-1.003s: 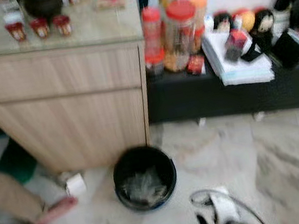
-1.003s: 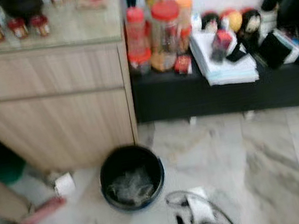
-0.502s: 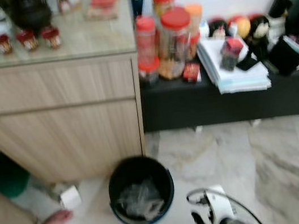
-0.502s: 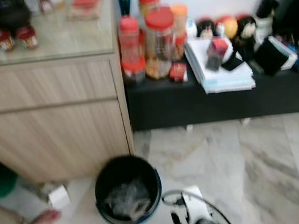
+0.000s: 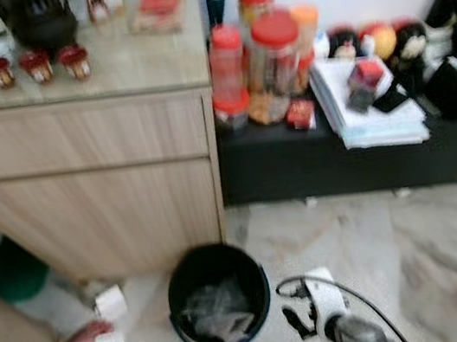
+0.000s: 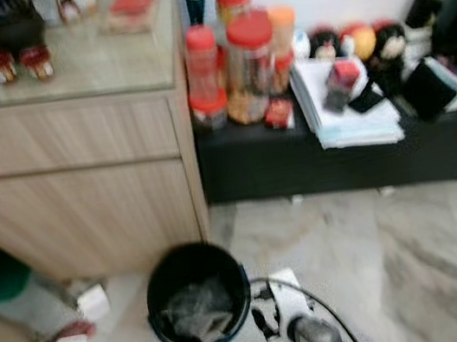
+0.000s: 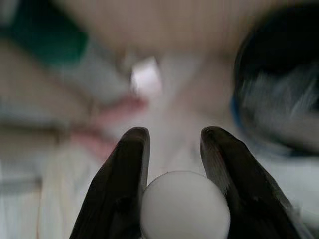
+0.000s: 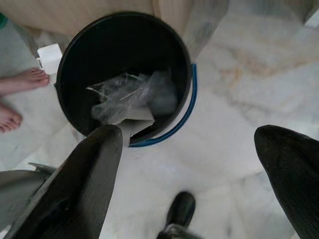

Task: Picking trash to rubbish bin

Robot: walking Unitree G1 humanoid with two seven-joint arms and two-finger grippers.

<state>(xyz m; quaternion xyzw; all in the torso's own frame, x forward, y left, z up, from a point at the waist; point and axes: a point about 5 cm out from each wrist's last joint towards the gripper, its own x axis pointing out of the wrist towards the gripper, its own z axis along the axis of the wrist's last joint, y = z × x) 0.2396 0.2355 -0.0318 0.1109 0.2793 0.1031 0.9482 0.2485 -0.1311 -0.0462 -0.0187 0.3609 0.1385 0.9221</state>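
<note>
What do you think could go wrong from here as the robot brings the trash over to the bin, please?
The left pincer holds a round white object off to the side of the black bin; released here, it would likely land on the marble floor. A person's bare feet lie close to the bin on that side, so the swinging arm might brush them. The open right pincer hovers near the rim and could nudge the bin.

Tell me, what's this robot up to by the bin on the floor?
It is tidying rubbish. Its left gripper is shut on a white ball-like piece of trash, held low near a person's bare feet. Its right gripper hangs open beside the black rubbish bin, which stands on the marble floor by a wooden cabinet and already holds crumpled plastic. The trash is not in the bin yet.
</note>
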